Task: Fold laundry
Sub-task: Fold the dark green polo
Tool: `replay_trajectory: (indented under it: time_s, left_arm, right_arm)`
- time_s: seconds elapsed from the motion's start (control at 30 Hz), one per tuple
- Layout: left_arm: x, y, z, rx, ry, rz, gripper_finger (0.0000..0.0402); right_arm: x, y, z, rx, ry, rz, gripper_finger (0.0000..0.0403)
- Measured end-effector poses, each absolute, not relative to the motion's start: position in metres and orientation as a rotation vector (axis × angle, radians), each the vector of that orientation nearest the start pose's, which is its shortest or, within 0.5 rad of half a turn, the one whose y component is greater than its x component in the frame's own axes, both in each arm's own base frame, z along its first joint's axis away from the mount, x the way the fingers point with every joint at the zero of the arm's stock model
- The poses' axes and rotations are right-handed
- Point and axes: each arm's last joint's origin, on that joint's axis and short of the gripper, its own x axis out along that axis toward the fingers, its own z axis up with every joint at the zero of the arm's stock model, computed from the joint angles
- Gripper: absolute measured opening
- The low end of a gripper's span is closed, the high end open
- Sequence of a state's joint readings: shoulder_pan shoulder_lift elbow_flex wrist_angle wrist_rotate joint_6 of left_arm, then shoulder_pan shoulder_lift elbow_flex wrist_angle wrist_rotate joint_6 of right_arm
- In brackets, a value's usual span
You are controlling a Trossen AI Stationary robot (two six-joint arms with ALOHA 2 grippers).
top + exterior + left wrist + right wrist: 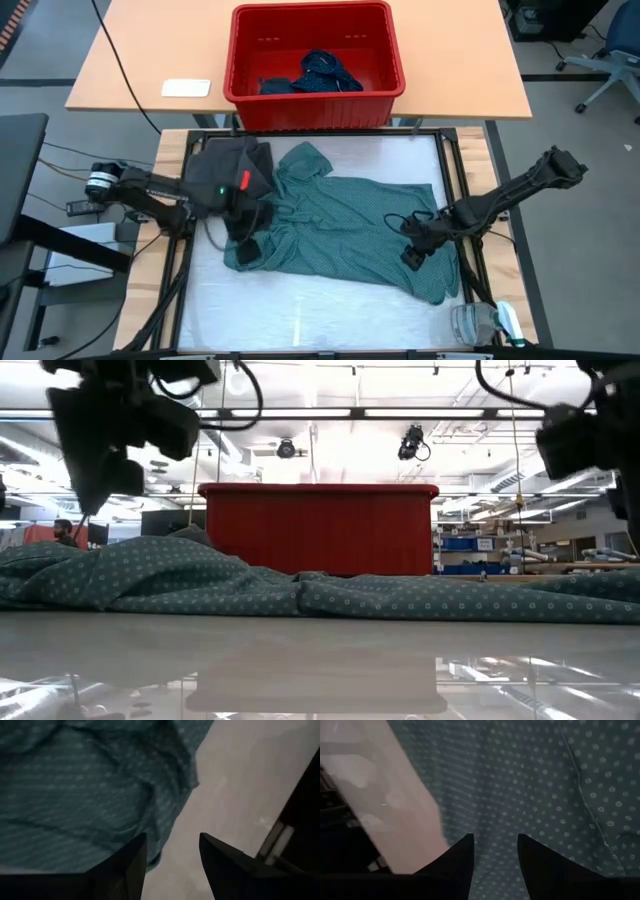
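Observation:
The laundry's teal-green dotted shirt (350,225) lies crumpled flat across the white table top (300,310), and is also seen in the low view (200,580). A charcoal grey piece (235,165) lies at the far left, partly under my left arm. A navy dotted piece (320,72) sits in the red basket. My left gripper (172,865) hangs open above the shirt's left edge (170,820), nothing between its fingers. My right gripper (495,865) hangs open above the shirt's right part (545,780), close to its edge.
The red basket (315,55) stands on a wooden table beyond the far edge, with a white card (186,88) to its left. A clear plastic bottle (480,322) lies at the near right corner. Dark frame rails (462,180) border the table. Bare white surface stretches along the near edge.

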State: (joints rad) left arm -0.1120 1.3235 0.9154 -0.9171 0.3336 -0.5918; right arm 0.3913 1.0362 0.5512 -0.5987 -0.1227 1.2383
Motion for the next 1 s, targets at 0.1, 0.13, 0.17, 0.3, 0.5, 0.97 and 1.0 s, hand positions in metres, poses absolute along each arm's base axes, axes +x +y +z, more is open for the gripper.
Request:
replay_trajectory:
  time_s: [0.1,0.13,0.17,0.3,0.5,0.97,1.0]
  left_arm:
    - [0.23,-0.049,0.216,-0.651,1.31,0.084,0.0183]
    - [0.23,-0.051,0.213,-0.656,1.288,0.114,0.0183]
    - [0.23,-0.053,0.211,-0.657,1.27,0.146,0.0183]
    - [0.226,-0.058,0.199,-0.664,1.262,0.194,0.0183]
    - [0.22,-0.058,0.179,-0.656,1.316,0.239,0.0175]
    - [0.206,-0.076,0.176,-0.752,1.441,0.22,0.0003]
    - [0.202,-0.079,0.177,-0.768,1.466,0.222,0.0003]
  right_arm:
    - [0.156,0.071,0.172,0.94,1.236,-0.265,0.0158]
    - [0.156,0.072,0.17,0.948,1.241,-0.259,0.0158]
    - [0.154,0.072,0.168,0.952,1.248,-0.255,0.0158]
    - [0.154,0.076,0.167,0.964,1.24,-0.232,0.0158]
    - [0.154,0.079,0.167,0.985,1.201,-0.278,0.0158]
    - [0.132,0.089,0.133,0.891,1.451,-0.408,0.0043]
    - [0.131,0.089,0.132,0.882,1.463,-0.413,0.0024]
